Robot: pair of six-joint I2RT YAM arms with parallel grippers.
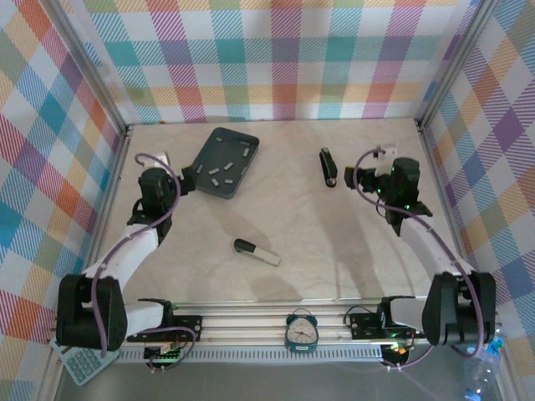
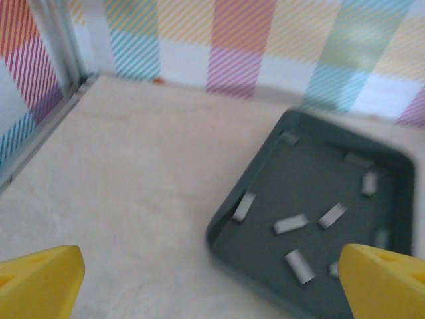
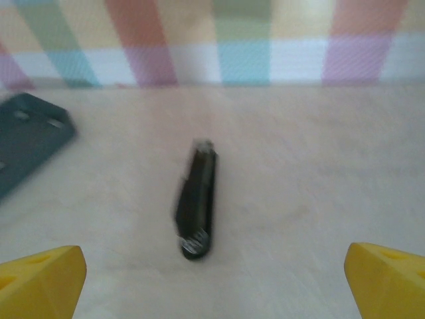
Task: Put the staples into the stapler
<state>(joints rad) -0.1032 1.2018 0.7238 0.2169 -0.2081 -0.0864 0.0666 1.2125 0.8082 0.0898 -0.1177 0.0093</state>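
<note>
Roughly nine staples [image 2: 291, 223], two staplers [image 1: 328, 166], one tray [image 2: 299, 176], one clock [image 1: 300, 331].

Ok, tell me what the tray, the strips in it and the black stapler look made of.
The tray looks like moulded plastic: matte dark grey, rounded corners, raised rim. The staples look like metal: pale silvery-grey strips, though blur hides any shine. The black stapler has a dark casing, plastic or painted metal, too blurred to tell; a bright glint at its near end suggests metal.
</note>
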